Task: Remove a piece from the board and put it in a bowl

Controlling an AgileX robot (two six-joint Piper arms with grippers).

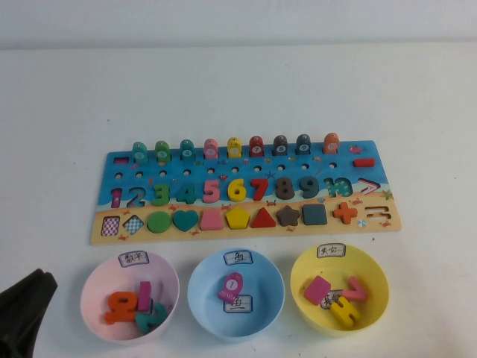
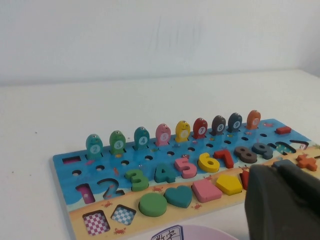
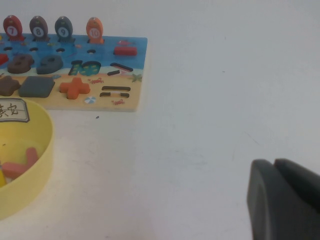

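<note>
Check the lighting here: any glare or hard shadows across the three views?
High view: flat, even light, no glare on the board, only a faint shadow under the pink bowl; the left claw is a dark shape at the near left corner. Left wrist view: the left claw is underexposed, beside that bowl. Right wrist view: the right claw is equally dark, over the table beside the yellow bowl; no hard shadows.

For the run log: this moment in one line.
teal 2: in pink bowl; board: 2 slot empty; left gripper: beside pink bowl; right gripper: right of board

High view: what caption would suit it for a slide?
Teal 2 lies in the pink bowl below the board; left gripper beside it, right gripper unseen.
</note>
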